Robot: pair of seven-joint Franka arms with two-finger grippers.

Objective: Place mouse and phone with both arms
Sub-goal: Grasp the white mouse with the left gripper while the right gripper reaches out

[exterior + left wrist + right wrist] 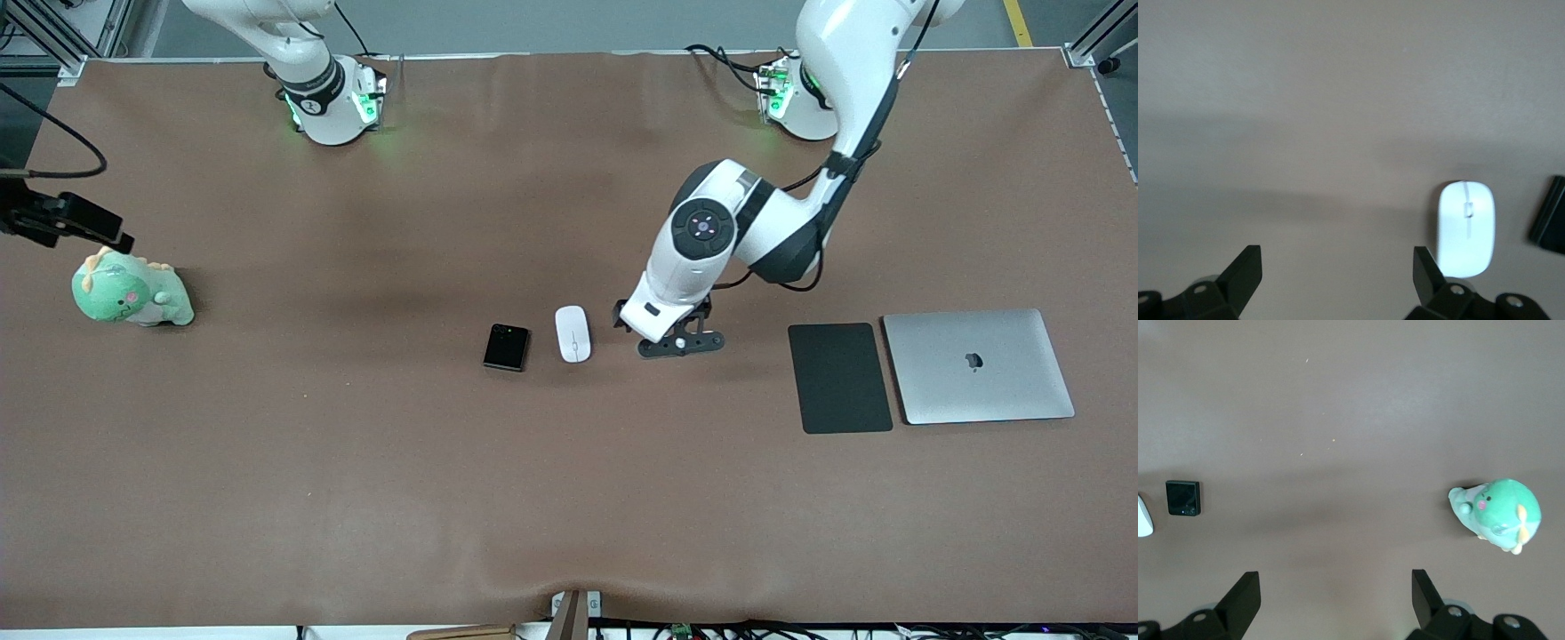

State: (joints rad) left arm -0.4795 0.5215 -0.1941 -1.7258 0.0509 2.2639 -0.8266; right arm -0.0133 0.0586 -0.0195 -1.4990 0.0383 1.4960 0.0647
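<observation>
With its fingers spread wide and nothing between them, the left claw [680, 342] hangs low over the counter [356, 462], just beside the mouse [573, 333] on the side toward the left arm's end. In the left wrist view the mouse [1465, 229] sits next to one fingertip [1423, 265], not between the two.

Right claw [1331, 593]: released too, empty, high over the counter near the right arm's end, well above and to one side of a green plush toy [129, 292]. That arm is moving.

Phone [507, 347] lies flat just beside the mouse, apart from it, toward the right arm's end.

Handling, judged: mouse light, rigid, glossy, so likely slippery; grip across its narrow sides at mid-length. Phone stiff, thin, slick, glass-faced; little edge height to catch, so pinch the two long edges squarely, low to the counter.

Containers: none visible. A dark pad [839, 378] and closed laptop [978, 366] lie side by side toward the left arm's end; both bare on top.
</observation>
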